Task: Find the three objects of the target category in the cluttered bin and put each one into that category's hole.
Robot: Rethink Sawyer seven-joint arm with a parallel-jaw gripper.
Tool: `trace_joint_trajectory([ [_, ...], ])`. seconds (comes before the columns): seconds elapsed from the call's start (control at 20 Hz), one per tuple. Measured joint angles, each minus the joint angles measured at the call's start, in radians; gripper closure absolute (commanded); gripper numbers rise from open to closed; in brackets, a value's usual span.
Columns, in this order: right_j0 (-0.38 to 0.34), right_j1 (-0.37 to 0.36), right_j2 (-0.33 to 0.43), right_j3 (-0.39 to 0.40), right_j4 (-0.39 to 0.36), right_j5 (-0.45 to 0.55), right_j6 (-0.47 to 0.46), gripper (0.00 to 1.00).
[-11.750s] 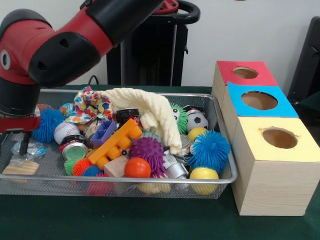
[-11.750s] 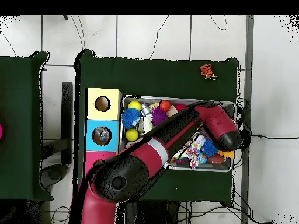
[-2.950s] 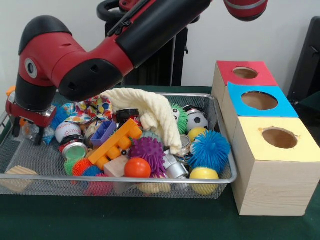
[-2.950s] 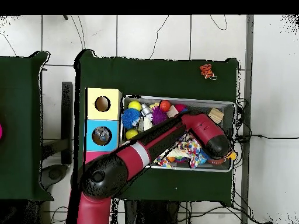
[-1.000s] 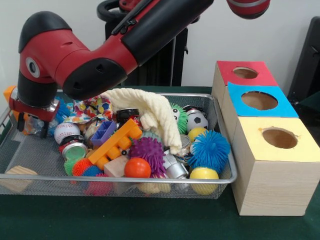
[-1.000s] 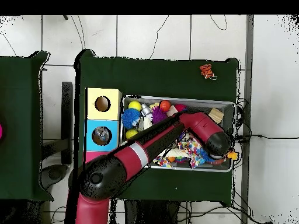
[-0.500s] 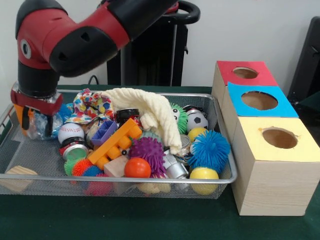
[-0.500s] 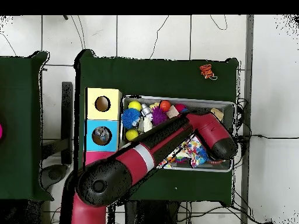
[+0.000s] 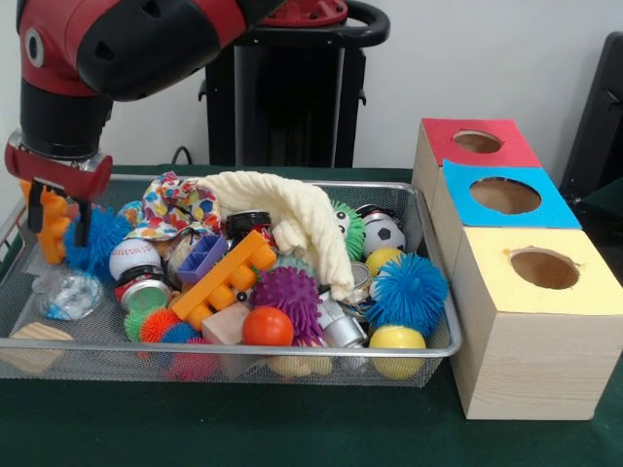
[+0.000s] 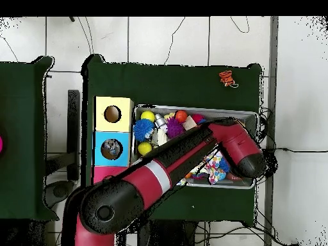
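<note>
The bin (image 9: 243, 347) of silver wire mesh is full of toys; it also shows in the overhead view (image 10: 189, 109). The hole with the blue surround (image 9: 505, 196) is in the middle wooden box, at the right; it also shows in the overhead view (image 10: 111, 148). My gripper (image 9: 60, 232) hangs above the bin's left end, open near a small orange plastic brick (image 9: 47, 238), just clear of a blue spiky ball (image 9: 100, 243). In the overhead view my arm hides the gripper.
A crumpled clear bag (image 9: 63, 292) and a wooden block (image 9: 34, 346) lie at the bin's left end. A cream cloth (image 9: 292, 219) drapes over the toy pile. The red-surround hole (image 9: 477, 142) and yellow-surround hole (image 9: 543, 268) flank the blue one.
My gripper has risen from the bin's left end. The clear bag that was at the fingers now lies on the mesh floor.
</note>
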Motion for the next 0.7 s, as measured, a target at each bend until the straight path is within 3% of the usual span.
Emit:
trace_joint_trajectory([
  [0.7,0.0,-0.015,0.013,0.0,0.001,0.004,-0.001,0.0],
])
